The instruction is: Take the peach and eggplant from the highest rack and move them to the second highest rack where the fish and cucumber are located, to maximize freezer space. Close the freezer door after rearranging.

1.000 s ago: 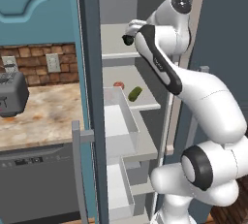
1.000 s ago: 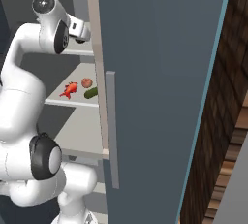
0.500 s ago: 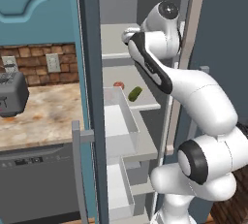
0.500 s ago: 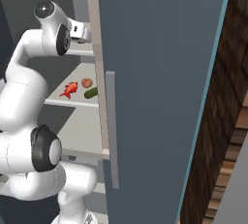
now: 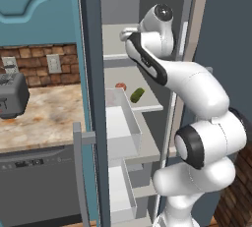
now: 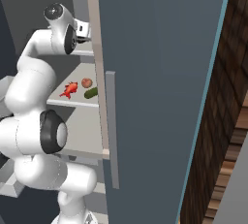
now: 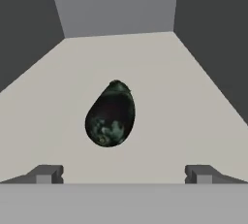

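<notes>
End effector (image 7: 121, 173) wide open, empty, eggplant (image 7: 110, 115) just ahead

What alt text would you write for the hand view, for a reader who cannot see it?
A dark eggplant lies alone on a pale freezer shelf, centred ahead of the open gripper, whose two fingertips stand wide apart and touch nothing. Grey walls enclose the shelf behind and at both sides.

No legible text, label, brand, number or sign on anything here.
</notes>
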